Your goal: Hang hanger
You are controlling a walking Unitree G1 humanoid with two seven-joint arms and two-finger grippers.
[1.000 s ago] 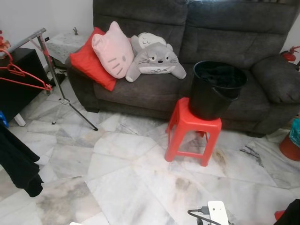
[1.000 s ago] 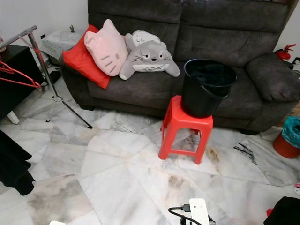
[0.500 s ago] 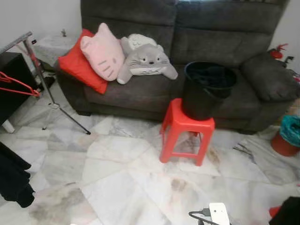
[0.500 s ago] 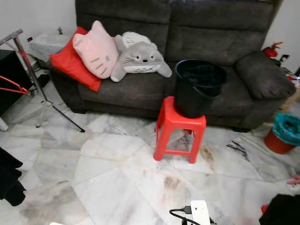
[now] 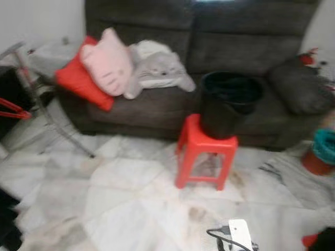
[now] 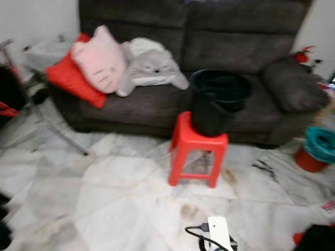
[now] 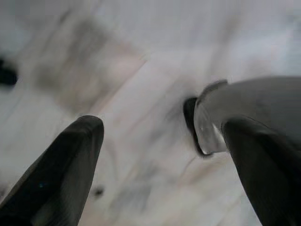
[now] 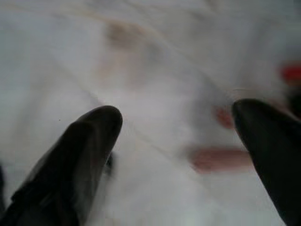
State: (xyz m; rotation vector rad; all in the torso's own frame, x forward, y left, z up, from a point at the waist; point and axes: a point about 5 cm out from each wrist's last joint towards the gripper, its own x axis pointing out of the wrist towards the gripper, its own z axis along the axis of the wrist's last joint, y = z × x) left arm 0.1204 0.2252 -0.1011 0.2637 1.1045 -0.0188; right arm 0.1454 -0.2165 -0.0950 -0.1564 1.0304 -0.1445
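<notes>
Our left gripper [image 7: 160,155] hangs with its two black fingers spread wide, nothing between them; past them we see blurred marble floor [image 7: 117,56] and a curved silver part of our own body beside one finger. Our right gripper [image 8: 181,146] is just as wide apart and just as empty, over pale floor with a few red smears too blurred to name.

From the head, everything is softened by blur. A red stool [image 5: 205,152] stands on the marble in front of a dark grey sofa [image 5: 246,47], and a black bucket [image 5: 229,103] sits on top of the stool. On the sofa's left end lie a red cushion [image 5: 73,83], a pink cat-face pillow [image 5: 107,63] leaning over it, and a grey plush [image 5: 159,70] beside that.

The red hanger [image 5: 11,109] shows at the far left edge, near a metal rack leg [image 5: 47,112] that slants down to the floor, well apart from both grippers. At the right edge stands a red pot with a teal bag [image 5: 323,151]. At the bottom edge we see a white block with a black cable [image 5: 238,232].
</notes>
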